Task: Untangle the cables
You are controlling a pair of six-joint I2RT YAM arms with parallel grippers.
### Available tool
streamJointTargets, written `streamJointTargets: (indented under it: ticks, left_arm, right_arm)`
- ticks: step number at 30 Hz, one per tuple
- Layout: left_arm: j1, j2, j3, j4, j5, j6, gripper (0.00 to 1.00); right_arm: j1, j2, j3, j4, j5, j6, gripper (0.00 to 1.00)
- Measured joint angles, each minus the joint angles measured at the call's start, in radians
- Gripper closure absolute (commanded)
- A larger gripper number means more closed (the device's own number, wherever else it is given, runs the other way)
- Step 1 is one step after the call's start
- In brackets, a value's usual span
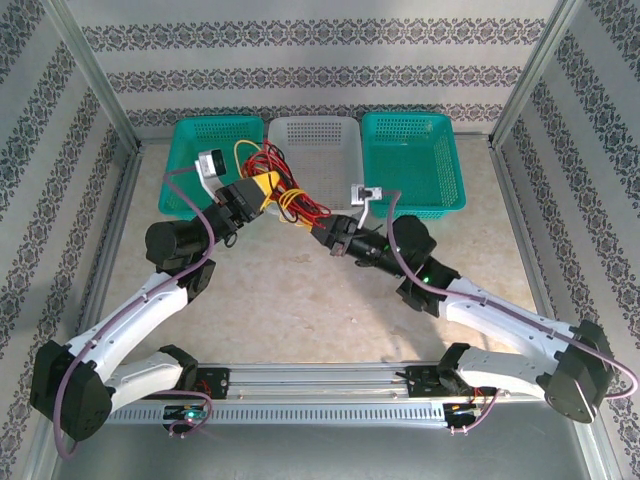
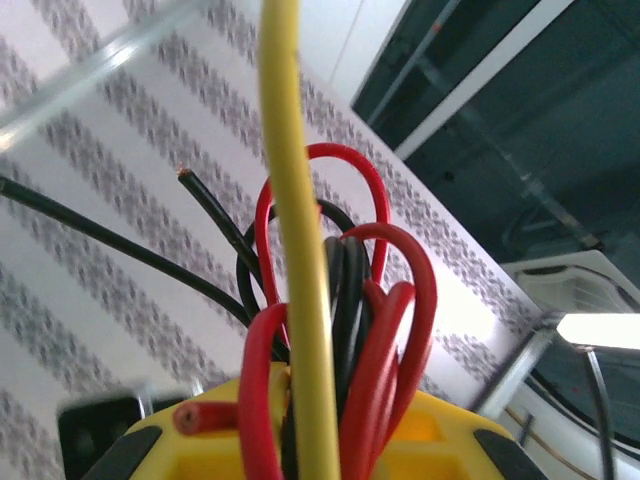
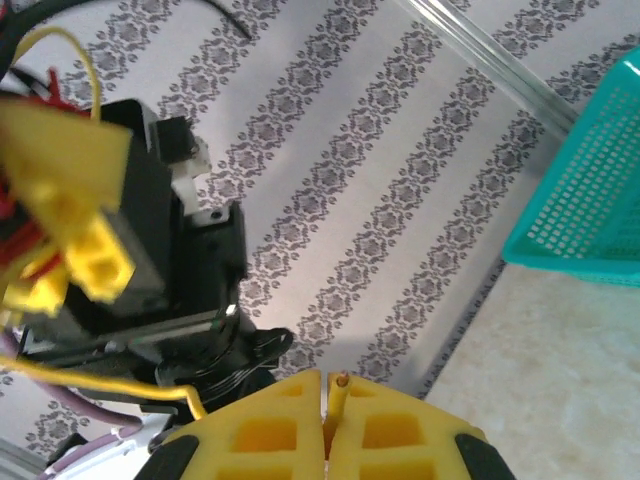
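Note:
The cables (image 1: 283, 178) form a tangled bunch of red, yellow and black wires held in the air in front of the baskets. My left gripper (image 1: 262, 189) is shut on the bunch. In the left wrist view, red loops (image 2: 405, 300), black wires (image 2: 345, 290) and one yellow cable (image 2: 295, 200) rise from between the yellow fingers (image 2: 450, 440). My right gripper (image 1: 322, 231) is shut on a yellow cable end (image 3: 342, 392) that pokes up between its closed fingers (image 3: 260, 430). That yellow cable (image 3: 90, 372) trails left toward the left gripper (image 3: 85, 250).
Three baskets stand along the back: teal (image 1: 195, 150) at the left, white (image 1: 325, 150) in the middle, teal (image 1: 415, 160) at the right. The bare tabletop (image 1: 300, 300) lies between the arms. Patterned walls and metal posts (image 1: 95, 70) enclose the space.

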Motion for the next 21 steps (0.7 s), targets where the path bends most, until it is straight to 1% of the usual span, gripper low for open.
streamJointTargets:
  ticks: [3,5,9,12,14,17,21]
  left_arm:
    - [-0.006,0.0,-0.007,-0.03,-0.101,0.111,1.0]
    - [-0.01,-0.005,-0.01,-0.099,-0.154,0.197,1.0]
    - [-0.04,-0.068,-0.058,-0.332,-0.342,0.389,1.0]
    - [-0.053,-0.116,-0.08,-0.499,-0.431,0.504,1.0]
    - [-0.065,-0.149,-0.093,-0.597,-0.465,0.571,1.0]
    - [-0.08,-0.209,-0.122,-0.724,-0.476,0.648,1.0]
    - [-0.086,-0.272,-0.142,-0.83,-0.429,0.698,1.0]
  right_arm:
    - [0.091,-0.001,-0.047,0.068,0.095,0.016,1.0]
    - [0.144,-0.007,-0.057,0.069,0.151,0.013,1.0]
    - [0.209,-0.066,-0.057,-0.006,0.25,-0.03,1.0]
    - [0.23,-0.108,-0.032,-0.098,0.293,-0.081,1.0]
    - [0.231,-0.111,0.029,-0.19,0.309,-0.129,1.0]
    - [0.231,-0.106,0.16,-0.334,0.338,-0.212,1.0]
    - [0.224,-0.056,0.389,-0.531,0.37,-0.336,1.0]
